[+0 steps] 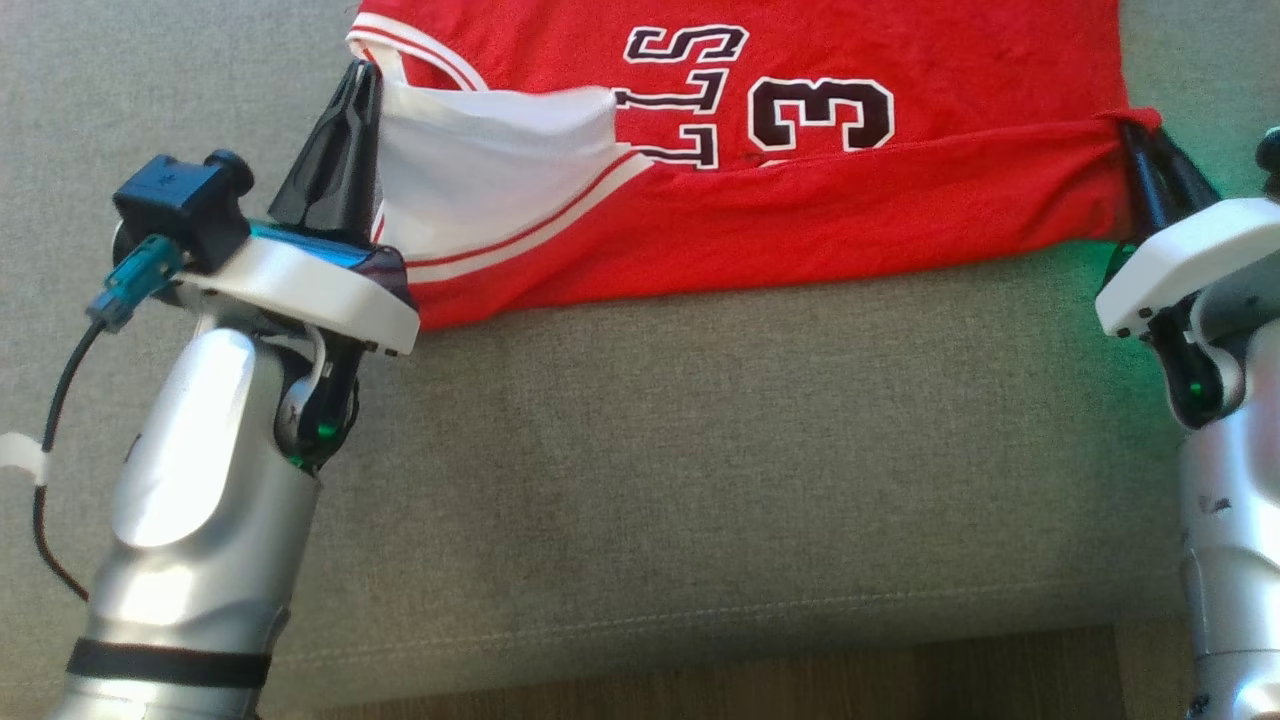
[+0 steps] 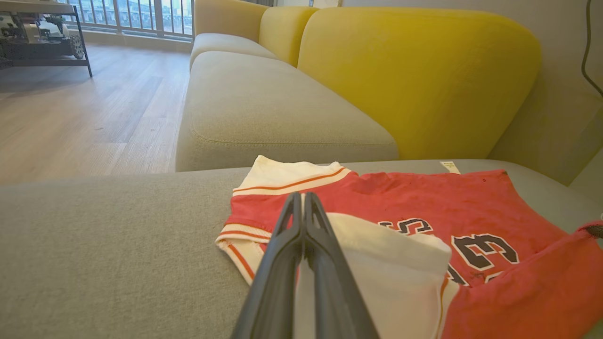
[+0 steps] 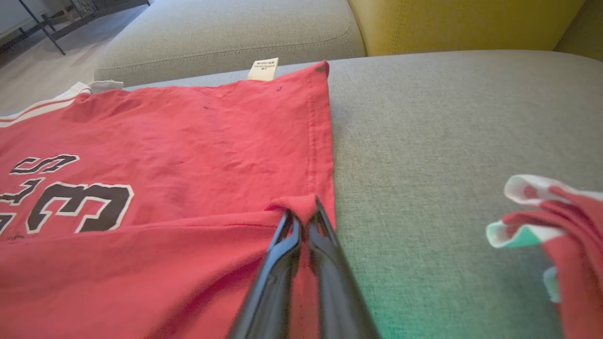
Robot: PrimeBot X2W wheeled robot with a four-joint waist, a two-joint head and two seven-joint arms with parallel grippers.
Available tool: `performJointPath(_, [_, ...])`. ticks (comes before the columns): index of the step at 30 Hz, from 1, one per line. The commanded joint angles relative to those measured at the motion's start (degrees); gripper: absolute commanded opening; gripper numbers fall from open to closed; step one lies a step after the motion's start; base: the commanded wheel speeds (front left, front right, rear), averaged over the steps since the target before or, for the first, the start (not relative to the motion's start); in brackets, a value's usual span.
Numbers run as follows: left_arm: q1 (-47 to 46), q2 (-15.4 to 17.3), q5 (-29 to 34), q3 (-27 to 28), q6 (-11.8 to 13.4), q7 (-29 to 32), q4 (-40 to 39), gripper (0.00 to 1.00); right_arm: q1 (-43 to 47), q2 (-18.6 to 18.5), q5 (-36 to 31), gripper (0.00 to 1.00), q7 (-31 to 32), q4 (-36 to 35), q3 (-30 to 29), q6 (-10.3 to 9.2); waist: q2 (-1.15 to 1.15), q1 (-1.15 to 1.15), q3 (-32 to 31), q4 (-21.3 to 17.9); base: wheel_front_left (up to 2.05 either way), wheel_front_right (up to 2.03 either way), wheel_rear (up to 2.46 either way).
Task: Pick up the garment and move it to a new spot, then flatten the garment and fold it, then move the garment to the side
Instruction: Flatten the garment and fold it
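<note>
The red jersey with black and white lettering and white striped trim lies on the grey sofa cushion. Its near edge is lifted and folded back over the print. My left gripper is shut on the white sleeve end of that fold, and in the left wrist view its fingers press together over the jersey. My right gripper is shut on the red hem corner; in the right wrist view its tips pinch a bunch of the jersey.
A yellow backrest rises behind the seat, with another grey cushion beyond. Wooden floor and a shelf lie further off. A second red and white cloth sits to the right. The cushion's front edge is near me.
</note>
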Motion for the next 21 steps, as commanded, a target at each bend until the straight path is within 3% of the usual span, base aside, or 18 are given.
performJointPath(1, [-1.80, 1.28, 0.35, 1.82, 0.04, -0.64, -1.75, 1.00, -1.13, 0.27, -0.35, 1.00, -0.86, -1.72, 0.56, -0.02, 0.00, -0.02, -0.05, 0.00, 0.00, 0.00, 0.00])
performJointPath(6, [0.79, 0.60, 1.95, 3.75, 0.10, -0.68, -3.10, 1.00, -0.50, 0.99, 0.01, 1.00, -5.10, -1.36, 1.18, -0.02, 0.00, -0.02, -1.49, -0.44, 0.00, 0.00, 0.00])
performJointPath(13, [12.24, -0.97, 1.42, 6.63, 2.45, -0.67, -6.29, 1.00, 4.67, 2.65, 2.19, 1.00, -7.10, -5.95, 2.92, -0.02, 0.00, -0.02, -4.53, -1.82, 0.00, 0.00, 0.00])
performJointPath(21, [20.45, -2.46, -1.42, 6.15, 6.07, 8.47, -3.60, 1.00, 9.20, 4.25, 3.14, 1.00, -4.89, -12.27, 3.89, -0.02, 0.00, -0.02, -6.30, -2.60, 0.00, 0.00, 0.00])
